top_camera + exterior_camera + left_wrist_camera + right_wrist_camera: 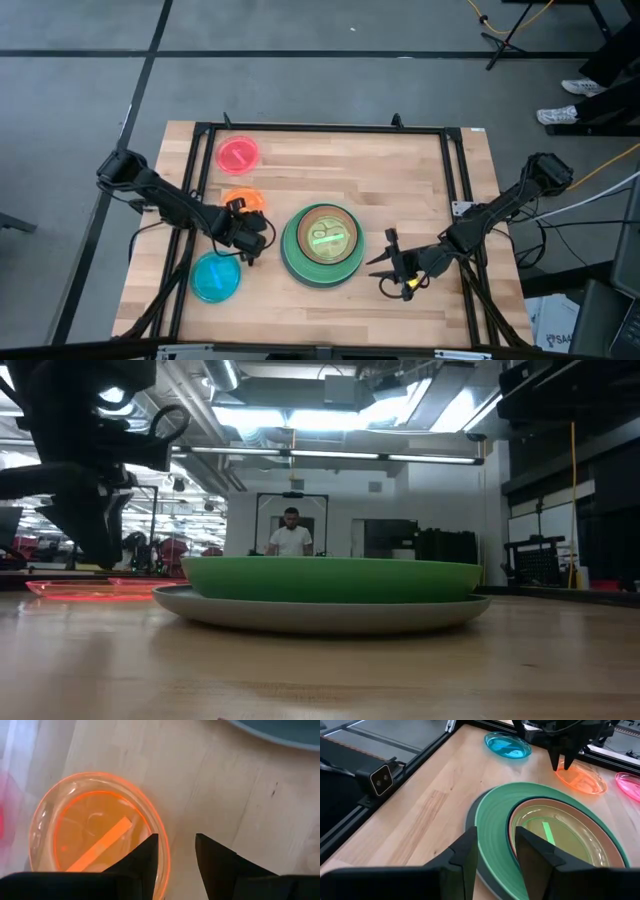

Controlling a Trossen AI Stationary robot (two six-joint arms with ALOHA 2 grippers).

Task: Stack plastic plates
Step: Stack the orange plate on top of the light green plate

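Observation:
A stack stands mid-table: a grey plate (318, 285) at the bottom, then a light green plate (293, 243), a dark teal rim (513, 808), a brown plate (326, 212) and a lime plate (329, 238) on top. Loose on the table lie a pink plate (238, 154), an orange plate (240, 196) and a cyan plate (215, 277). My left gripper (176, 851) is open and points down over the orange plate's rim (164, 851) on the side toward the stack. My right gripper (495, 851) is open and empty, just right of the stack.
A black metal frame (320, 128) runs around the table top. A small camera block (381, 779) sits on the frame near the stack. Bare wood lies at the far right of the table (400, 170). A person (291, 532) stands far off in the room.

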